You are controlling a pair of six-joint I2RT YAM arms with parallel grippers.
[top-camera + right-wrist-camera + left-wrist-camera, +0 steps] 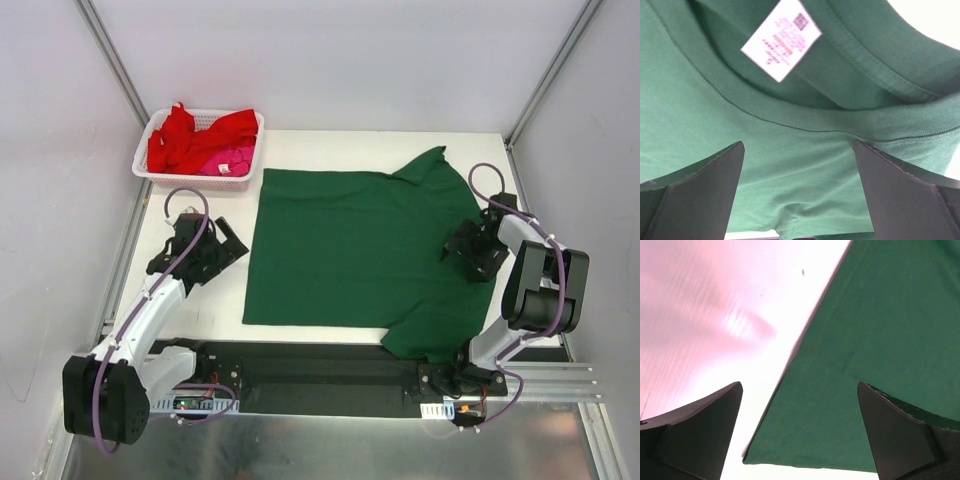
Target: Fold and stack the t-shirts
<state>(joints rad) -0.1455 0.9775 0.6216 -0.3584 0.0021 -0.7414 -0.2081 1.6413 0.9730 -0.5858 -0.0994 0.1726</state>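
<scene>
A dark green t-shirt lies spread flat on the white table, its neck toward the right. My left gripper hovers open just off the shirt's left hem. In the left wrist view, the hem corner lies between the open left gripper fingers. My right gripper is open over the collar. The right wrist view shows the ribbed collar and white neck label ahead of the open right gripper. A red t-shirt and a pink one lie crumpled in the basket.
A white mesh basket stands at the table's back left corner. Grey walls with metal posts enclose the table on three sides. A black rail carries both arm bases at the near edge.
</scene>
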